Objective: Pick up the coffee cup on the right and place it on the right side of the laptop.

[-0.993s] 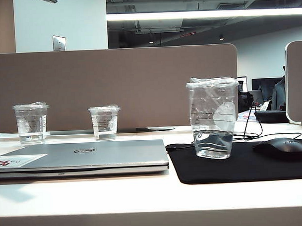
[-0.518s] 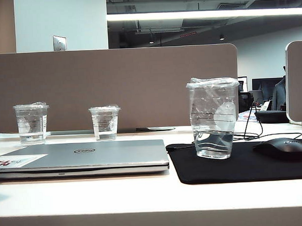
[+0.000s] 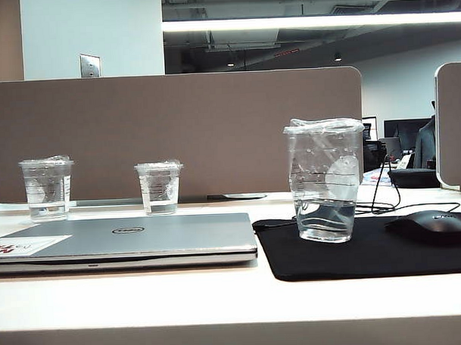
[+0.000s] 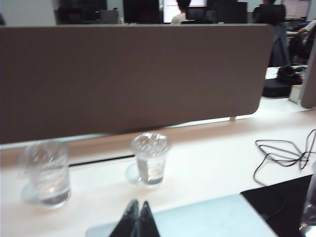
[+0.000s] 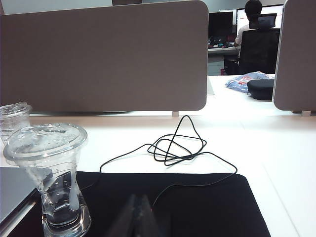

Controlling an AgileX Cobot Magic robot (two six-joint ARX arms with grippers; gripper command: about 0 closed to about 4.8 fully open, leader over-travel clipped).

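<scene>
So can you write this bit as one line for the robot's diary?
left gripper: shut, empty, above laptop | right gripper: shut, empty | coffee cup: upright on mouse pad, right of laptop

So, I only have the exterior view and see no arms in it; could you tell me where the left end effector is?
Observer: The left end effector is shut, high over the laptop, with a short cup straight ahead of it.
Operator: Thank you, and the right one?
Observer: The right end effector is shut too, over the black mouse pad; the coffee cup stands apart beside it, not held.
</scene>
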